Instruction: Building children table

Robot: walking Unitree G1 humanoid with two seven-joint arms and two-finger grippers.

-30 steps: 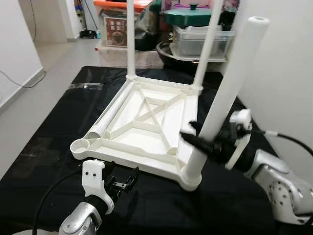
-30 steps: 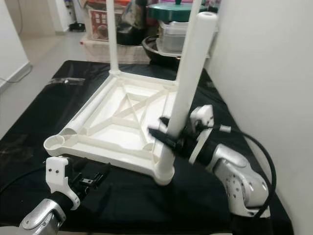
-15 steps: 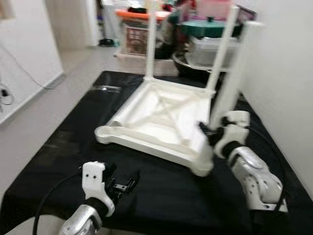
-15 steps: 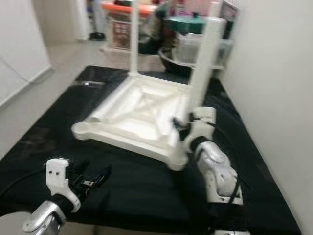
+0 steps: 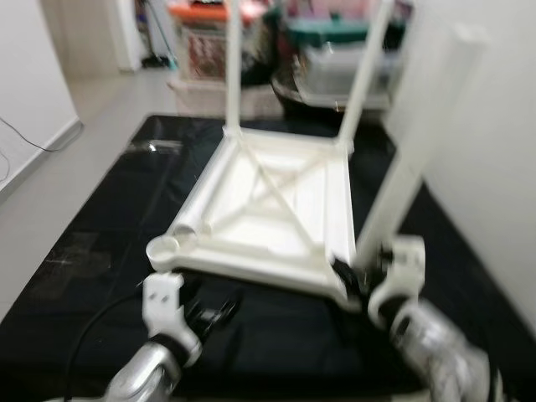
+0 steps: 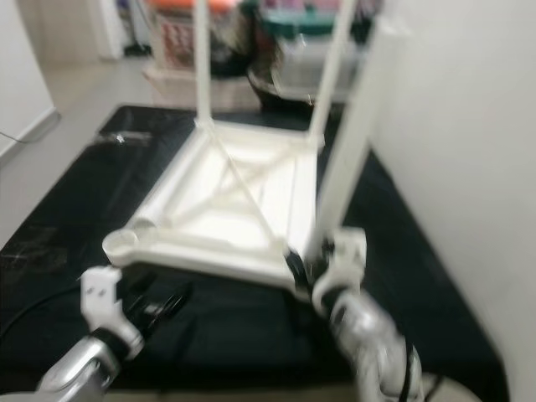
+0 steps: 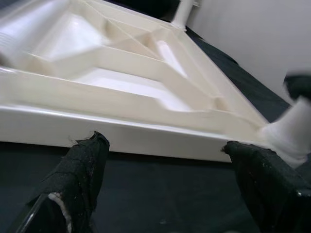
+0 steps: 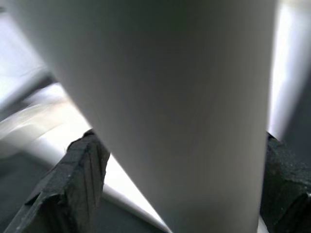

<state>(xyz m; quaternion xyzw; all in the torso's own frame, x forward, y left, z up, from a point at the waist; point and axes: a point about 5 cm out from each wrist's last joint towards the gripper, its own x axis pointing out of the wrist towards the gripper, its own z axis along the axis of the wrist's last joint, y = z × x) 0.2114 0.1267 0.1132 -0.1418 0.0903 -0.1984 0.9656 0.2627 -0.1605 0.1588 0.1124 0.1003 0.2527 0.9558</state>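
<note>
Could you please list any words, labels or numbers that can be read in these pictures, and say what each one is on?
None can be read.
A printed label on the storage box behind the upturned table is too blurred to read.
The table itself shows no markings.

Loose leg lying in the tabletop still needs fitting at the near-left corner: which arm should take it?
Left. The left gripper is open and free just before that corner; the right gripper straddles the near-right leg.
</note>
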